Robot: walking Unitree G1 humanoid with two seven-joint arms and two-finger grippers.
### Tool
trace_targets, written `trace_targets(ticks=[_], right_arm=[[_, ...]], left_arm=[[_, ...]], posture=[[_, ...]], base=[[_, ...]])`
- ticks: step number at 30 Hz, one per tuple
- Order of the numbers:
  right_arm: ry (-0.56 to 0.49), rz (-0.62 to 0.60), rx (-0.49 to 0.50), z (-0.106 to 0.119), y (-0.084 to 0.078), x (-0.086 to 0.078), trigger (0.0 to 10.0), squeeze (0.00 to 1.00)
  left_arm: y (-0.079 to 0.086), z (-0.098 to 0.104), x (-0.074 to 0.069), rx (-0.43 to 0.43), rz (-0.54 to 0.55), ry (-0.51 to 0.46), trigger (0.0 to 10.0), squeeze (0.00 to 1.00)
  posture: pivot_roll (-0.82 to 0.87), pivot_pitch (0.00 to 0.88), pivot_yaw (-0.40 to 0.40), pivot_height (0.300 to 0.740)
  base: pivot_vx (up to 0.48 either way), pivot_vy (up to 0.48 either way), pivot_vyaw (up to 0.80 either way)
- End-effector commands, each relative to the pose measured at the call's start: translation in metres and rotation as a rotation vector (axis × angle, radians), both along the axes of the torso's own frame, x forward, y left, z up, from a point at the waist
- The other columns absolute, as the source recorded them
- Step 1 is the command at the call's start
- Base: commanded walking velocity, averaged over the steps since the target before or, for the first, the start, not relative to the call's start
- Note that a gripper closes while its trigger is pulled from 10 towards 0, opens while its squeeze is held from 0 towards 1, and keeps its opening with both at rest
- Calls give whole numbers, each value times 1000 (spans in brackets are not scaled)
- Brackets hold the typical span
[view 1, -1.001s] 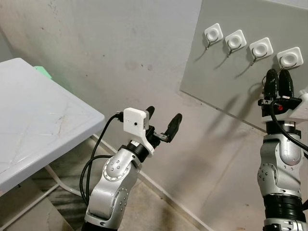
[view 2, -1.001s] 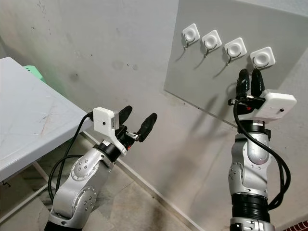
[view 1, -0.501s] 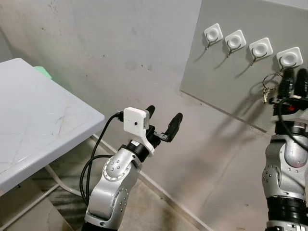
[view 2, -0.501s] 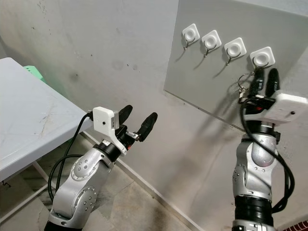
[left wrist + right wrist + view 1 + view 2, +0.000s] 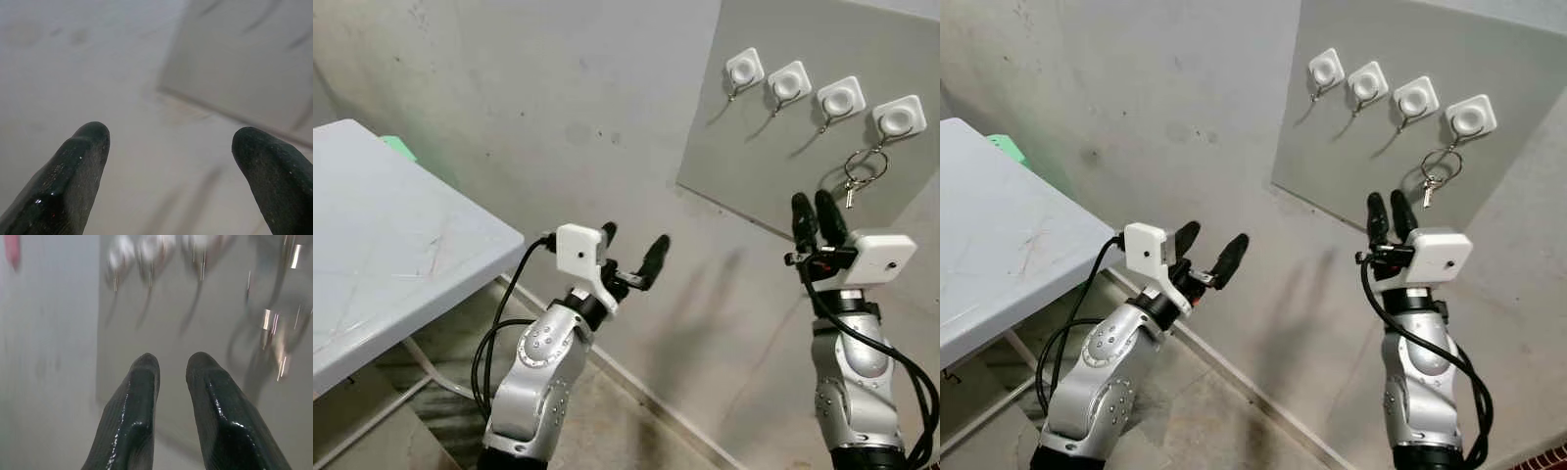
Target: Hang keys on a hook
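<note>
While you're looking at the grey board (image 5: 773, 147) on the wall, the keys (image 5: 860, 175) are hanging from the last of its four white hooks (image 5: 899, 118), the one at the board's far right end. The ring is dangling just under that hook and the small key is hanging from the ring, with nothing gripping it.

Your right gripper (image 5: 815, 219) is sitting below the keys and a bit to their left, well apart from them, pointing up at the board. Its fingers (image 5: 142, 401) are standing almost together, only a narrow gap between them, and they're holding nothing. In the right wrist view the keys (image 5: 274, 333) are showing as a blurry shiny smear off to one side of the fingertips, with the other hooks smeared above.

Your left gripper (image 5: 631, 251) is hovering down and left of the board's lower corner, out in front of the bare concrete wall (image 5: 558, 108). Its fingers (image 5: 78, 166) are spread wide and they're holding nothing either; the left wrist view is looking past them at the wall and the board's edge.

Further left of the board, the white tabletop (image 5: 391, 255) is jutting in, with something green (image 5: 399, 147) peeking out behind its far edge. Can't tell what that green thing is.
</note>
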State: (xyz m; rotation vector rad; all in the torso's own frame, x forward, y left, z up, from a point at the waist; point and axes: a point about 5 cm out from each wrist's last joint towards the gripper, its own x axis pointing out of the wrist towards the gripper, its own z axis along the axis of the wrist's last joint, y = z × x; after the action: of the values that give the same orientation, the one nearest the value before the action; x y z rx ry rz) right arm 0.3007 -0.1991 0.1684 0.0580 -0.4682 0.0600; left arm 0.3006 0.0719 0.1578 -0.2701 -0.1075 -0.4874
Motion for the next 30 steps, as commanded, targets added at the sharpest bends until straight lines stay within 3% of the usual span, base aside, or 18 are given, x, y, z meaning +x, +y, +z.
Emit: trace_targets(ticks=[1, 7, 9, 12, 20, 30], right_arm=[[99, 18, 7, -21, 5, -1, 10000, 0], [287, -4, -5, -62, 12, -6, 10000, 0], [380, -2, -12, -83, 16, -11, 10000, 0], [423, 14, -6, -95, 19, -15, 10000, 0], [475, -11, -33, -109, 21, -19, 10000, 0], [463, -25, -53, -109, 18, -18, 10000, 0]], left_arm=[[10, -15, 4, 5, 66, 44, 10000, 0], [32, -53, 4, 41, 211, 134, 10000, 0], [44, -75, 3, 32, 292, 228, 10000, 0], [50, -85, 2, 50, 330, 251, 10000, 0], [58, -91, 4, 63, 371, 238, 10000, 0], [51, -92, 4, 71, 336, 194, 10000, 0]], posture=[[13, 47, -57, 740], [10, 33, -53, 740], [13, 25, -46, 740], [13, 9, -45, 740], [20, 0, -45, 740], [22, 0, -49, 740]], base=[[0, 0, 0], [0, 0, 0], [0, 0, 0], [0, 0, 0], [0, 0, 0], [0, 0, 0]])
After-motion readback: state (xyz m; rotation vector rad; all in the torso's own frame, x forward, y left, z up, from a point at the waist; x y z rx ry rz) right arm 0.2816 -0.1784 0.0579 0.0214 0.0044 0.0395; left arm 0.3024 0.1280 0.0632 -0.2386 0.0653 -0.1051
